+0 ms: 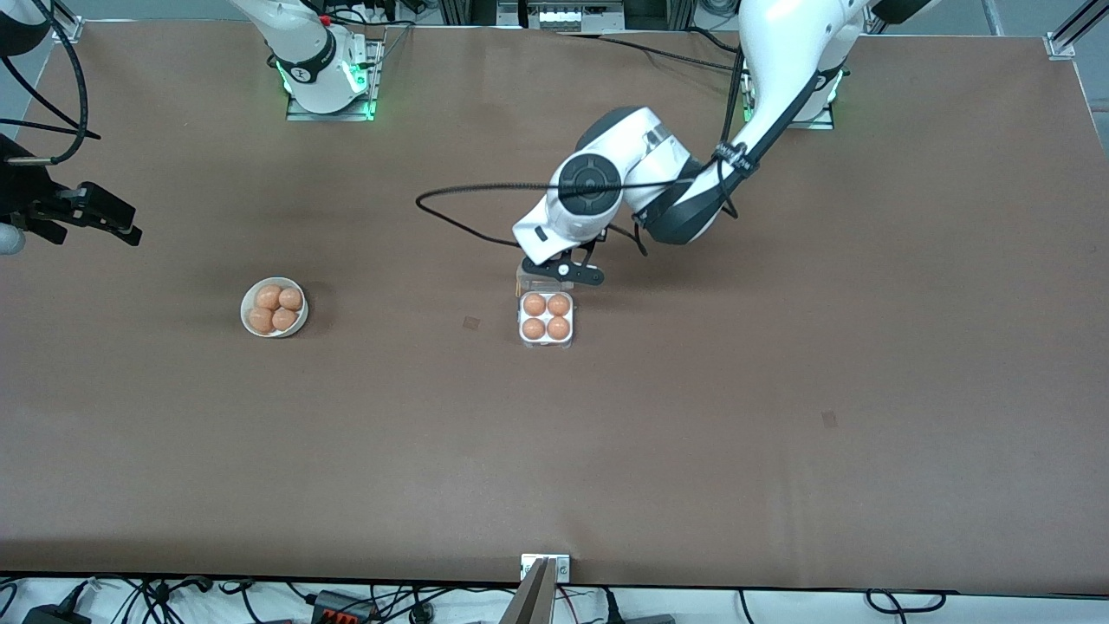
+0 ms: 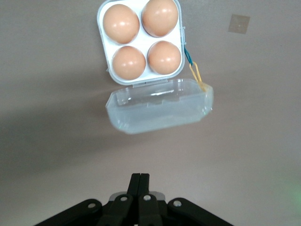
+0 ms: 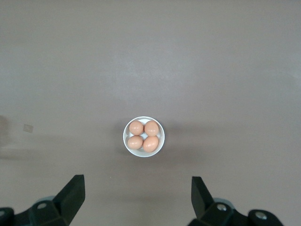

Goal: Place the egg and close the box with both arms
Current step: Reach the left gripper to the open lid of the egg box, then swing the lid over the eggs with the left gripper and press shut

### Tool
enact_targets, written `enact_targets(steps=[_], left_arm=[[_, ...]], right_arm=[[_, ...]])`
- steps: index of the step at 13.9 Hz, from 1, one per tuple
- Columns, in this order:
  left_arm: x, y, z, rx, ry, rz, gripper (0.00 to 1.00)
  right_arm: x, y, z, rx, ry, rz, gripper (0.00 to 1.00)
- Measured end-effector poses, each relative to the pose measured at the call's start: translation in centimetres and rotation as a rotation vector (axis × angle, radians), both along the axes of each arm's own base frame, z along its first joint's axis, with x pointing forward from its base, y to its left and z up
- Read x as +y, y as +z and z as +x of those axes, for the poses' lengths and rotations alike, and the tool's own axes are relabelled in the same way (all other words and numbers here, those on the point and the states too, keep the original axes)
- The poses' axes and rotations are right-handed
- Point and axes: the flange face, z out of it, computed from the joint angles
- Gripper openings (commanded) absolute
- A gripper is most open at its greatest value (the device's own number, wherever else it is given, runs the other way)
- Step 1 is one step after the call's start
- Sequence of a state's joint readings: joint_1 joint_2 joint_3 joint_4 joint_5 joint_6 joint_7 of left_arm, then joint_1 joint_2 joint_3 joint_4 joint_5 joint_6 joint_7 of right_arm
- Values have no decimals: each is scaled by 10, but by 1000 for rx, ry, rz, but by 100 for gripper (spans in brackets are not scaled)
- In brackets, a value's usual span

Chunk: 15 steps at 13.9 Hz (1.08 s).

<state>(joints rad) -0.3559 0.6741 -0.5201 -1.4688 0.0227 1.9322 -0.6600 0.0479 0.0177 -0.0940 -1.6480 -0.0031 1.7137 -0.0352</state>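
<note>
table point(image 1: 780, 451), two franka arms, egg carton point(image 1: 546, 340) with its four cells full, lid point(image 2: 160, 110) open.
left gripper point(image 1: 565, 270) hangs just over the clear lid at the carton's 12 o'clock edge in the front view, fingers point(image 2: 140, 186) pressed together on nothing; right gripper point(image 3: 136, 195) waits high with jaws wide apart, over the table near the bowl point(image 1: 299, 325) of four eggs point(image 1: 275, 308), well apart from the carton toward the right arm's end.

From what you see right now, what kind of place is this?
Probably a robotics lab test bench: two robot arms bolted along a brown table, cables at its edge, and only an egg box and bowl as props.
</note>
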Motion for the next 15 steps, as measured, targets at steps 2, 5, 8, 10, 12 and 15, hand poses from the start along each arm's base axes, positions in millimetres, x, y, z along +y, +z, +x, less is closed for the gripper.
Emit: enact_targets(steps=[2, 5, 8, 10, 12, 15], left_arm=[[-6, -16, -2, -9, -13, 3, 0], [-14, -39, -8, -9, -32, 11, 0], [-21, -57, -12, 3, -21, 15, 0], [-25, -63, -9, -3, -10, 20, 0], [-27, -68, 1, -23, 1, 26, 0], [-28, -66, 16, -48, 22, 17, 0]], right_arm=[[-10, 0, -1, 0, -18, 0, 100], [-15, 0, -1, 0, -25, 0, 100], [-2, 0, 0, 2, -2, 1, 100], [0, 0, 0, 3, 2, 1, 100], [-1, 0, -1, 7, -2, 1, 100], [-4, 0, -4, 23, -7, 2, 100]])
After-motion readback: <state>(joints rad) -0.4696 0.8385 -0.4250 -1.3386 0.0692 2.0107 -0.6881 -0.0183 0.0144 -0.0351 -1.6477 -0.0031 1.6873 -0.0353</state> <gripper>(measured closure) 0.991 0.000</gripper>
